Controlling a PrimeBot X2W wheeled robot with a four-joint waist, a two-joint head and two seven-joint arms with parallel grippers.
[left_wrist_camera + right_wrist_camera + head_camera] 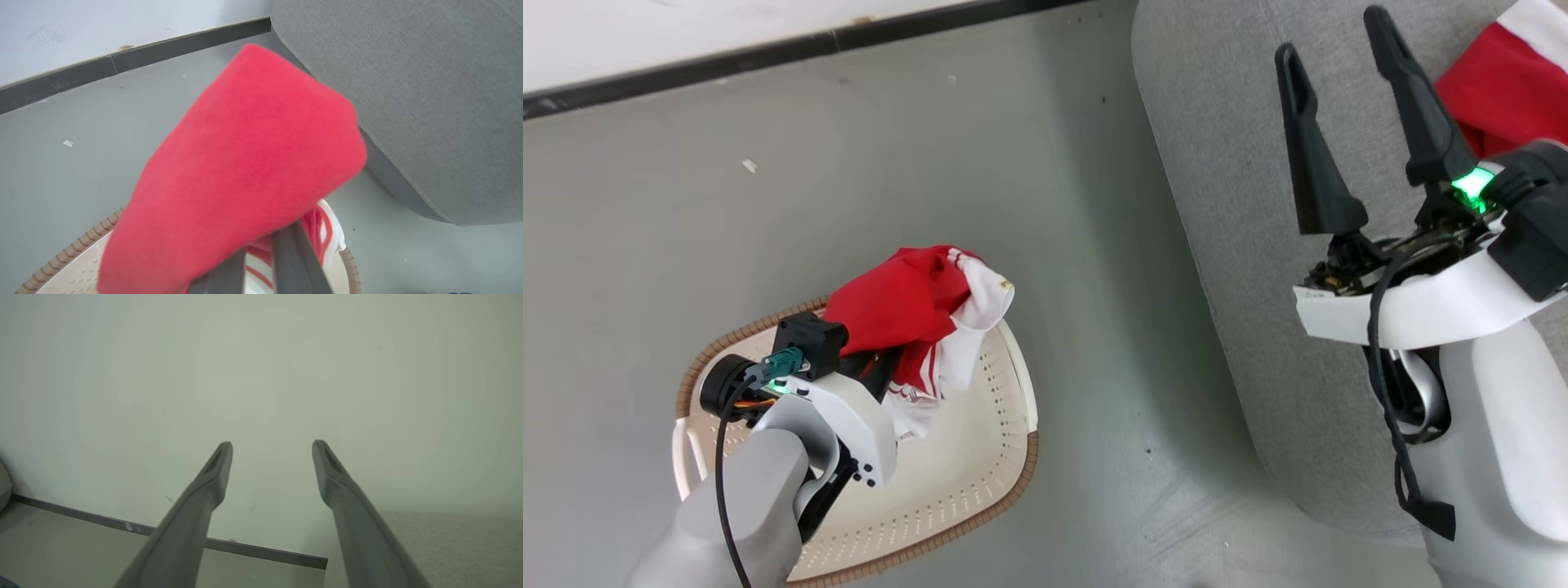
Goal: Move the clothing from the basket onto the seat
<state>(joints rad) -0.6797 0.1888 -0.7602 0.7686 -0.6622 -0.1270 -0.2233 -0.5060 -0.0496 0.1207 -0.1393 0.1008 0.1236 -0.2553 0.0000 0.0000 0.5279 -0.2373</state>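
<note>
A red garment [898, 302] with white panels and thin white stripes is clamped in the left gripper [882, 367], whose fingers are drawn close together on the cloth. The bundle is held above the far side of the basket [964, 474], and its white tail is draped down toward the perforated bottom. Whether the lowest fold touches the plastic cannot be told from the head view. In the left wrist view the red garment [245, 163] is seen folded over the left gripper [261, 257] so that the fingertips are hidden, with the woven-look rim of the basket [69, 249] curving below.

A strip of bare grey floor [1111, 327] is left between the basket's rim and the rounded edge of the seat [1225, 204] — the two are apart, not touching. In the left wrist view the stitched seam of the seat [408, 81] is seen running round its corner, beyond the held cloth. The floor is bounded at the far side by a dark skirting board [768, 53].

A second red garment [1503, 82] lies on the seat at the upper right of the head view, and a broad stretch of upholstery is seen between it and the seat's left edge. The right gripper [1331, 37] is held over that stretch with its fingers spread wide and nothing between them. In its own view the right gripper [273, 446] is pointed at a pale wall [261, 375].
</note>
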